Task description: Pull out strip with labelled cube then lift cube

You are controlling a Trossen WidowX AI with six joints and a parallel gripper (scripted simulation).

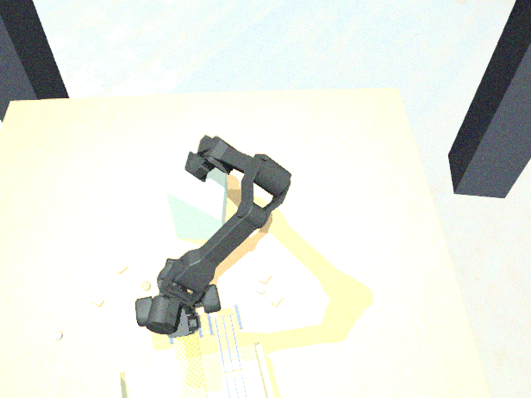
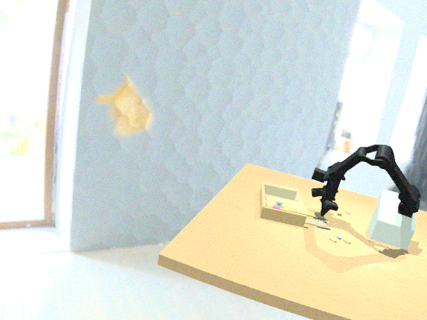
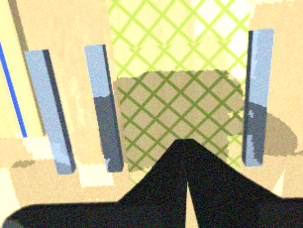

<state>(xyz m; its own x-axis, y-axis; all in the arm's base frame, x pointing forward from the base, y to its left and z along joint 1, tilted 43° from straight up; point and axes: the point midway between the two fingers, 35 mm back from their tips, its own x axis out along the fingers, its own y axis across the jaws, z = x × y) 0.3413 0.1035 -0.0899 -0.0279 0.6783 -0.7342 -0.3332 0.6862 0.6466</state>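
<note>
My gripper (image 2: 323, 214) (image 3: 184, 147) is shut and empty, its tips over the near end of the green-latticed strip (image 3: 183, 59) (image 1: 190, 362). I cannot tell whether the tips touch it. A seam-like line crosses its lattice in the wrist view. A blue-lined strip (image 1: 227, 340) lies beside it; a pale gap crosses its lines. Both strips run into the walled box (image 2: 282, 217) (image 1: 263, 370). A small pale cube (image 2: 279, 202) stands inside the box in the exterior view, beside a magenta patch (image 2: 276, 208); its label is too small to read.
Blue bars (image 3: 105, 109) (image 3: 258, 99) flank the latticed strip, with another bar (image 3: 50, 114) further left. A pale green open-sided container (image 2: 385, 228) (image 1: 196, 220) stands by the arm's base. Small tan pieces (image 1: 265, 279) (image 1: 97, 301) and a small round piece (image 1: 146, 285) lie around.
</note>
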